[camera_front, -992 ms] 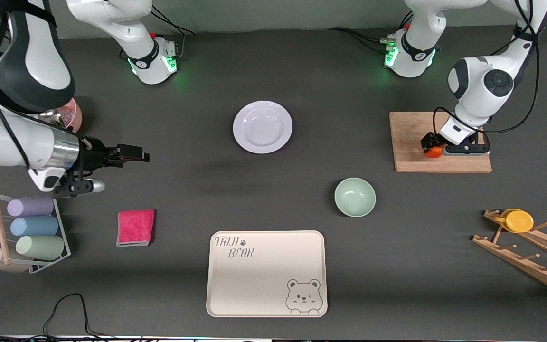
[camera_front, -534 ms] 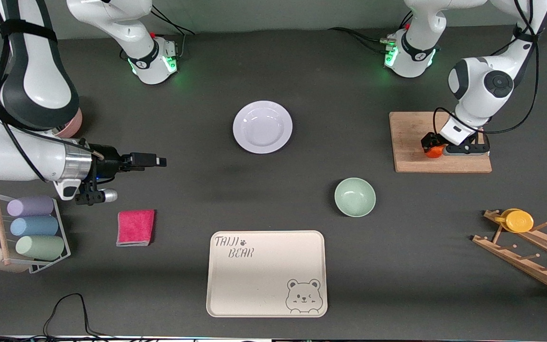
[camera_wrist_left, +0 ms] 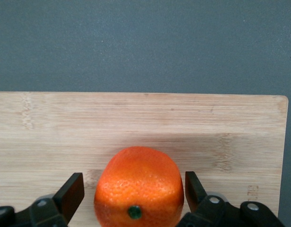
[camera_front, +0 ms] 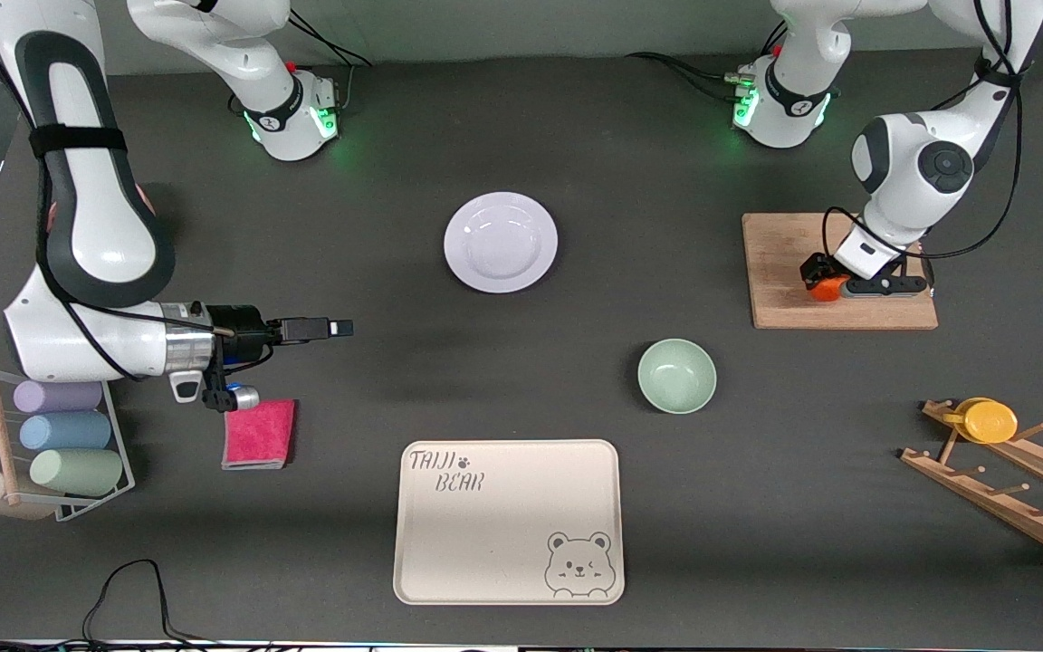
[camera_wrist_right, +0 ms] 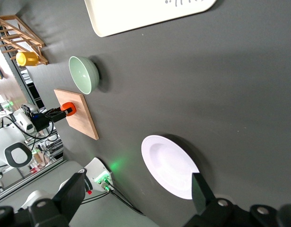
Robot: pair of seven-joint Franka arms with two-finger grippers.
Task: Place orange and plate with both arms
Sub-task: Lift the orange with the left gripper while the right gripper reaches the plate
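Note:
The orange lies on the wooden cutting board at the left arm's end of the table. My left gripper is down at it, open, with a finger on each side of the orange and a thin gap by each finger. The plate, white with a lavender tint, lies flat mid-table, nearer the robots' bases. My right gripper is open and empty, held tilted down above bare table between the pink cloth and the plate. The right wrist view shows the plate ahead of the open gripper.
A mint-green bowl stands between the board and the cream bear tray. A pink cloth and a rack of pastel cups lie at the right arm's end. A wooden rack with a yellow mug sits near the left arm's end.
My right arm has swung toward the middle of the table, its gripper now closer to the plate. My left gripper has stayed at the orange on the board.

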